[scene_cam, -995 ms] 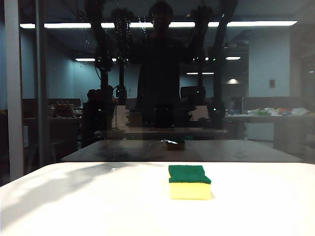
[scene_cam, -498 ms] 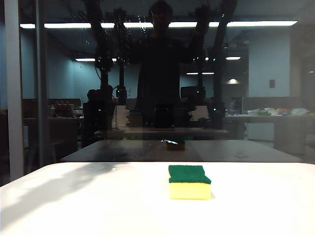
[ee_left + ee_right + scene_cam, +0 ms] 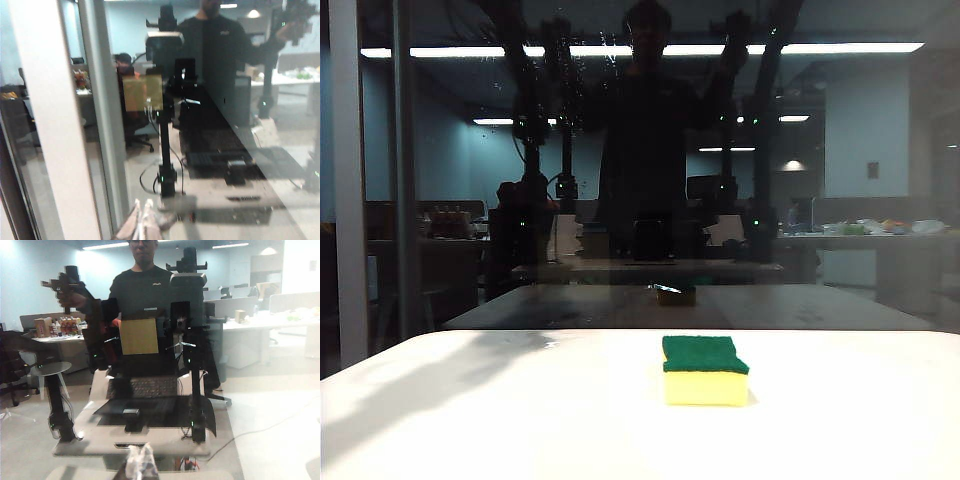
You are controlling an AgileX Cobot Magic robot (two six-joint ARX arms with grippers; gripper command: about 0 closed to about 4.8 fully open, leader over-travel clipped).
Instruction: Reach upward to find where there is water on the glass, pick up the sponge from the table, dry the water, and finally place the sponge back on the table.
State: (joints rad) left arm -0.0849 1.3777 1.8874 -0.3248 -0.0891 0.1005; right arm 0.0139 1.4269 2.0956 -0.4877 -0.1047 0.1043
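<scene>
Left gripper (image 3: pixel 141 220) and right gripper (image 3: pixel 140 460): both closed, empty, raised facing the glass (image 3: pixel 880 150). Step: searching for water (image 3: pixel 582 62), seemingly at 11 o'clock on the pane. Sponge (image 3: pixel 705 369): untouched on table (image 3: pixel 470 420), centre, toward 3 o'clock. Next: descend, open, grasp.

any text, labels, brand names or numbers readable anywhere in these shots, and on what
None can be read.
A small pale mark on the chest of the person's dark shirt, mirrored in the glass: too small and blurred to read.
The sponge and the table: no print visible.
The left gripper and right gripper: no markings visible.
</scene>
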